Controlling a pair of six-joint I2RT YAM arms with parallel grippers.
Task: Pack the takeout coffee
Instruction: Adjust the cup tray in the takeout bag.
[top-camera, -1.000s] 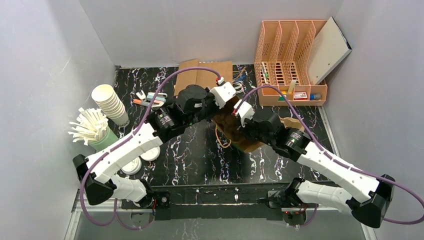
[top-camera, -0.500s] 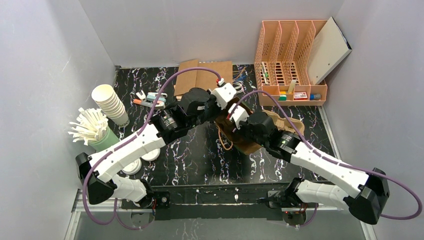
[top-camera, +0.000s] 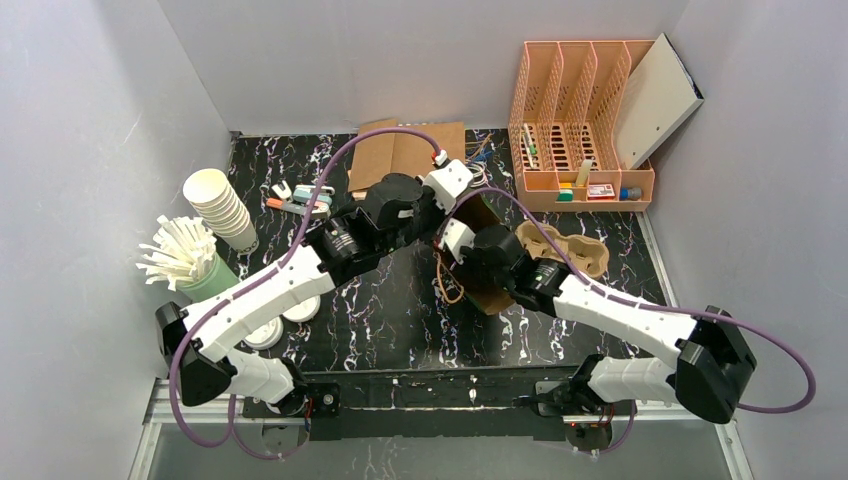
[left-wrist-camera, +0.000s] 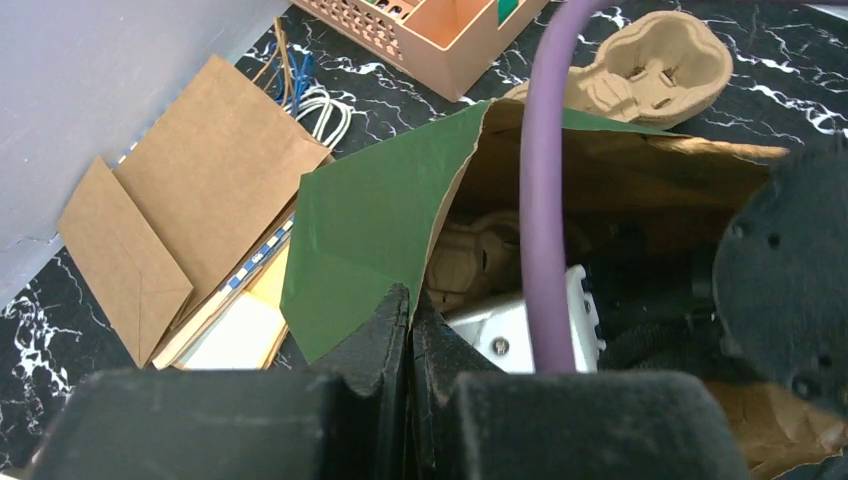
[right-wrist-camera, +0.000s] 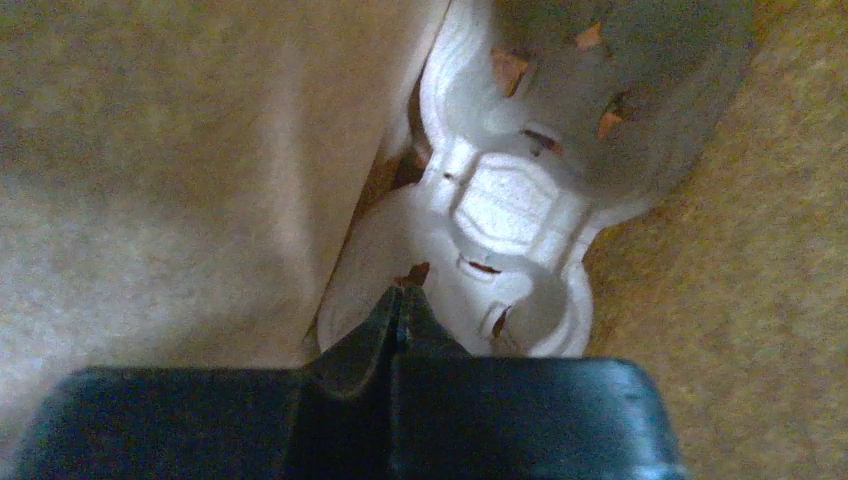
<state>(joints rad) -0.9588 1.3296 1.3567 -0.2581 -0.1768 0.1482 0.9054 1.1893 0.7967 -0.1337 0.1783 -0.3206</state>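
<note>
Bench (top-camera: 400, 310), left to right.
- Stack of paper cups (top-camera: 222, 205): far left.
- Left pincer (left-wrist-camera: 410, 303): pressed together, pinching the rim of the paper bag (left-wrist-camera: 370, 220), which lies mid-bench with its mouth open.
- Right pincer (right-wrist-camera: 403, 293): inside the bag, pressed together on the edge of a cup carrier (right-wrist-camera: 500, 200).
- Second carrier (top-camera: 562, 250): on the bench, just right of the bag.
- Desk rack (top-camera: 580, 130): far right corner.

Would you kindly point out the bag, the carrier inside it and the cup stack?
bag (left-wrist-camera: 370, 210): left wrist view, green flap.
carrier (right-wrist-camera: 510, 200): right wrist view, central ridge.
cup stack (top-camera: 225, 210): top view, middle cups.
</note>
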